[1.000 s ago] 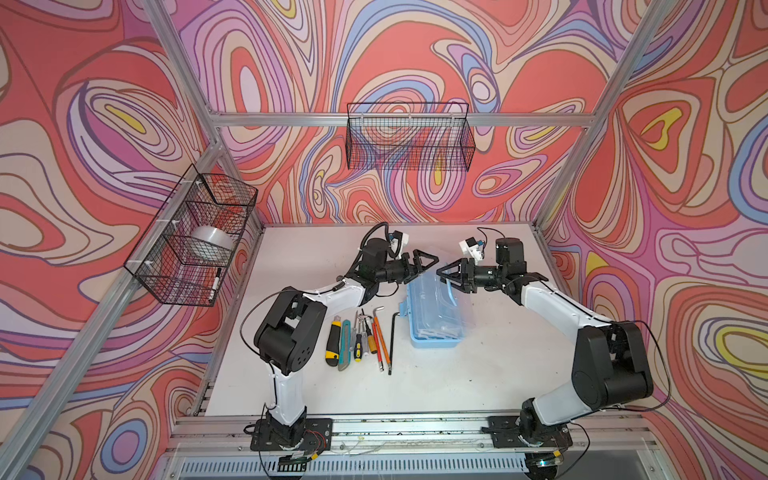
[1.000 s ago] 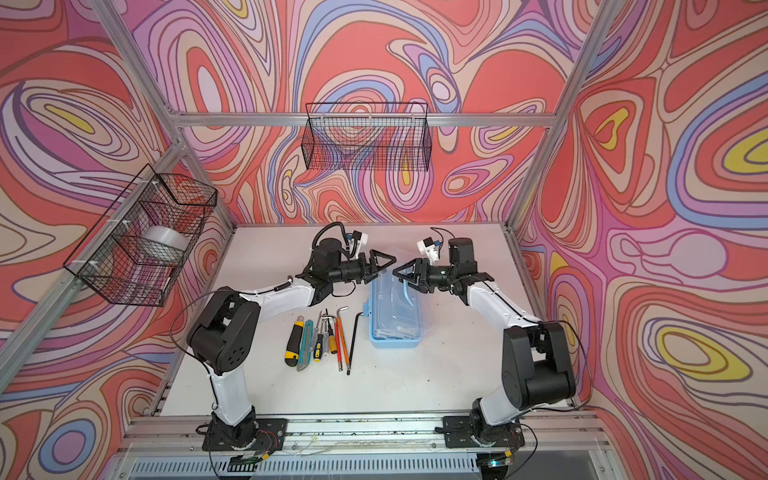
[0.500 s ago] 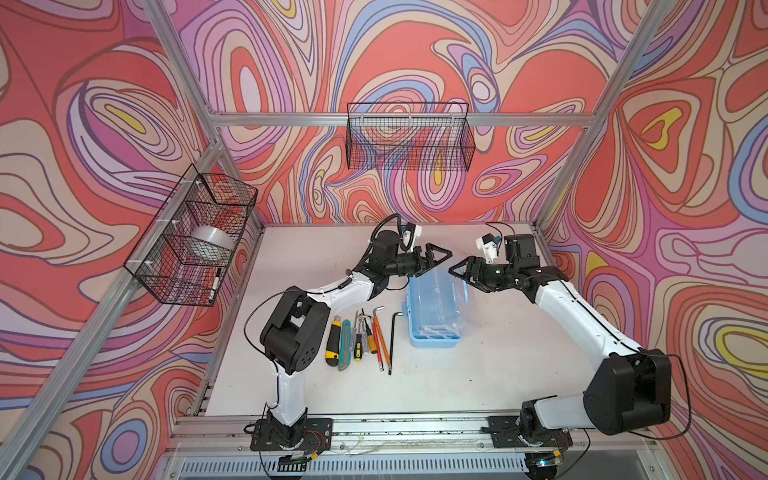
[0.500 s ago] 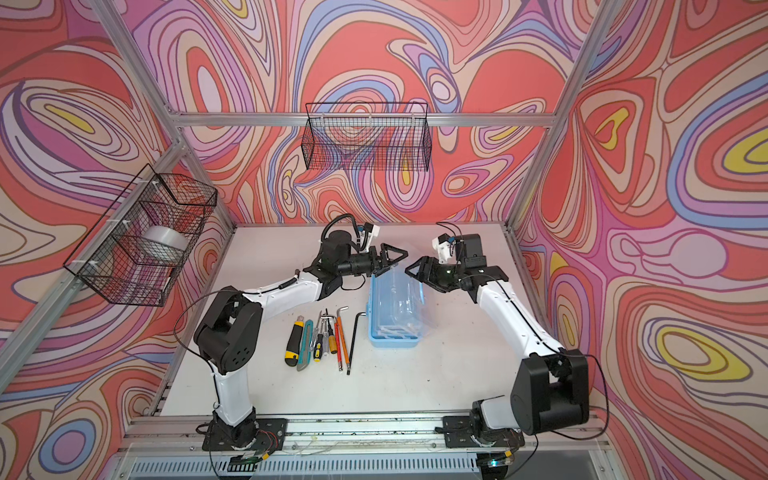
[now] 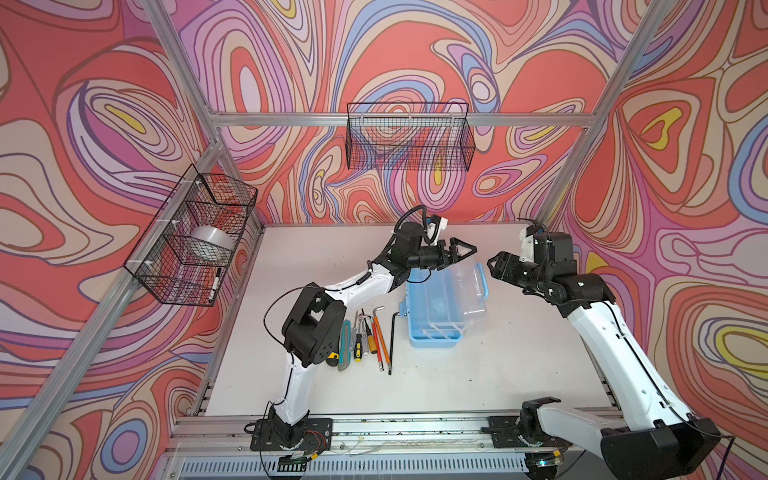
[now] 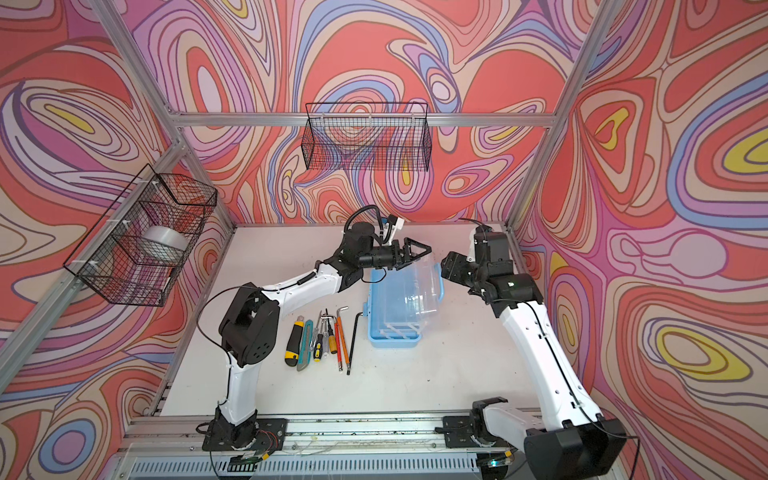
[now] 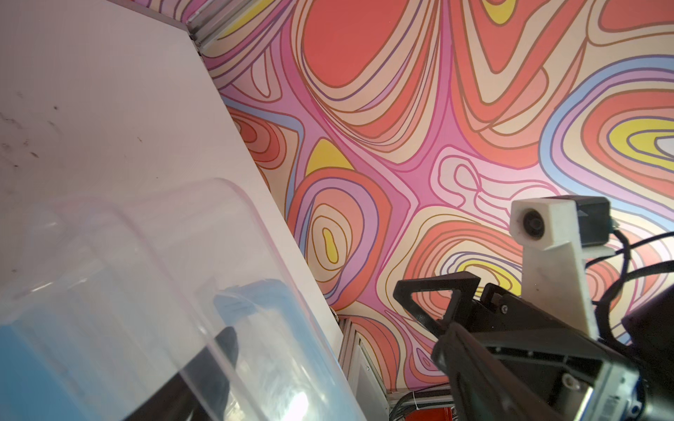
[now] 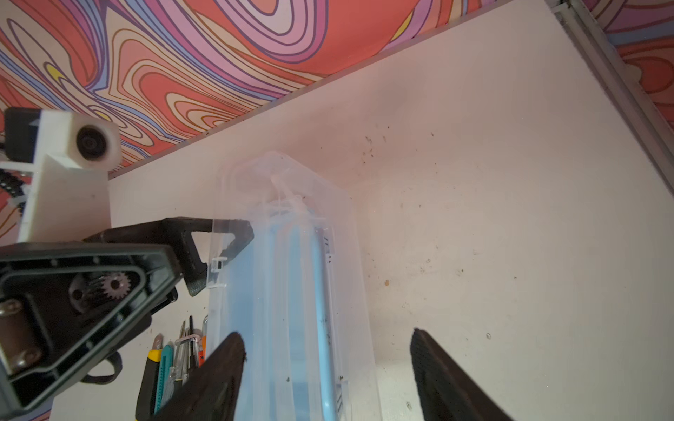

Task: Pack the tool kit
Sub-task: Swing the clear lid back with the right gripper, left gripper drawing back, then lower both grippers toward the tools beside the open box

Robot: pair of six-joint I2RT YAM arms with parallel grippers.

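The tool kit case lies mid-table in both top views, with a light-blue base [image 5: 432, 338] [image 6: 392, 338]. Its clear lid [image 5: 457, 291] [image 6: 409, 286] is raised at a slant, blue handle [image 5: 482, 282] on the right. My left gripper [image 5: 457, 252] [image 6: 411, 254] is open at the lid's far end; one of its fingers [image 7: 224, 342] shows through the lid. My right gripper [image 5: 498, 266] [image 8: 324, 364] hangs open right of the case, touching nothing. Left of the case lie utility knives [image 5: 344, 345] [image 6: 294, 343], screwdrivers [image 5: 359, 340] and a black hex key [image 5: 392, 332].
A black wire basket [image 5: 409, 137] hangs on the back wall. Another basket [image 5: 191, 237] on the left wall holds a tape roll [image 5: 208, 241]. The left arm's elbow [image 5: 311, 328] stands beside the tool row. An aluminium rail [image 5: 415, 424] runs along the table's front edge.
My right gripper has drawn back to the right of the case and opened wider. My left gripper has moved right along the case's far end, and the lid now stands higher.
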